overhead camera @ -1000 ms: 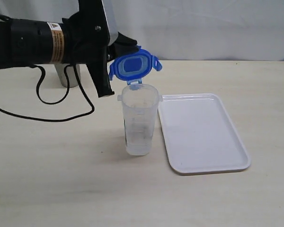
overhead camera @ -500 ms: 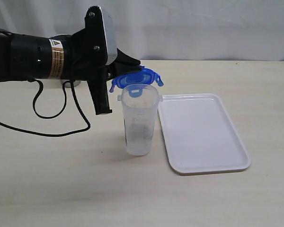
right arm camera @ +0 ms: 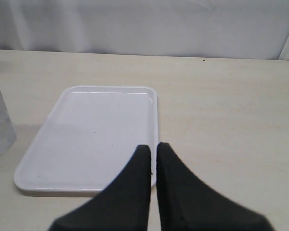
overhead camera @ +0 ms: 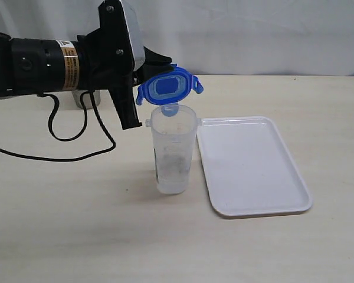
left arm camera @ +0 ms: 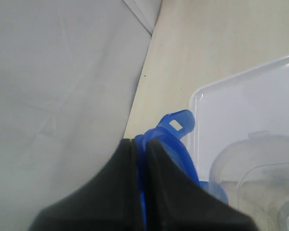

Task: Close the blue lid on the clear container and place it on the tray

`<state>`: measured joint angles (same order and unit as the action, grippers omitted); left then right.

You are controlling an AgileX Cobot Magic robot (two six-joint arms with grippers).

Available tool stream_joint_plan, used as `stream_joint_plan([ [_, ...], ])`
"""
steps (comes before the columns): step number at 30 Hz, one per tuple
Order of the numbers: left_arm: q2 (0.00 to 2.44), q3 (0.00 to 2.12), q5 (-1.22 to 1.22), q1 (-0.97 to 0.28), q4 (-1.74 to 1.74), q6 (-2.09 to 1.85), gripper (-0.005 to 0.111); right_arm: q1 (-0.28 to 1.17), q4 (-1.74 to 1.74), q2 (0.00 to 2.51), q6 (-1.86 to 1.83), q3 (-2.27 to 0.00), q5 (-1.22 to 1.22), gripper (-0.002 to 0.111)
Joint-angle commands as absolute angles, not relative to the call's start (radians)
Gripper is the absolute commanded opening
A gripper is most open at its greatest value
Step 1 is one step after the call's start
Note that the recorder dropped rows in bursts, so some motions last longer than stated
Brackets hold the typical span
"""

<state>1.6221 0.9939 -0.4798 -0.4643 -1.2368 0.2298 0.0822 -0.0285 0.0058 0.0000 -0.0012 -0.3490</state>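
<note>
So the clear container (overhead camera: 173, 150) sits off the tray (overhead camera: 256, 211) at its 9 o'clock, and my left gripper (left arm camera: 139, 159), clamped on the blue lid (overhead camera: 168, 87), dipped it to the rim at 12, then tilted it back up, so it's not shut yet.

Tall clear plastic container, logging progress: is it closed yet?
Open: the bright blue plastic lid, pinched by the left gripper, hangs tilted over the clear container, unseated.

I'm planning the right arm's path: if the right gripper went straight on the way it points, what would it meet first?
Probably the tray, near its edge. The shut right gripper aims at it with nothing between, though depth is unclear.
</note>
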Motion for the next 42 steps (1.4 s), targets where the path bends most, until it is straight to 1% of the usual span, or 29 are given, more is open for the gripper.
stream_joint_plan([
  [1, 1.614, 0.992, -0.485, -0.467, -1.145, 0.165, 0.000, 0.085, -0.029, 0.000, 0.000, 0.000, -0.343, 0.005],
  [7, 1.614, 0.992, -0.534, -0.467, -1.116, 0.124, 0.000, 0.085, -0.029, 0.000, 0.000, 0.000, -0.343, 0.005],
  [13, 1.614, 0.992, -0.518, -0.467, -1.125, 0.143, 0.000, 0.085, -0.029, 0.000, 0.000, 0.000, -0.343, 0.005],
  [18, 1.605, 0.990, -0.511, -0.467, -1.276, 0.277, 0.000, 0.085, -0.029, 0.000, 0.000, 0.000, -0.343, 0.005],
  [27, 1.565, 0.990, -0.508, -0.467, -1.286, 0.311, 0.000, 0.085, -0.029, 0.000, 0.000, 0.000, -0.343, 0.005],
  [42, 1.565, 0.988, -0.537, -0.467, -1.462, 0.501, 0.000, 0.085, -0.029, 0.000, 0.000, 0.000, -0.343, 0.005],
])
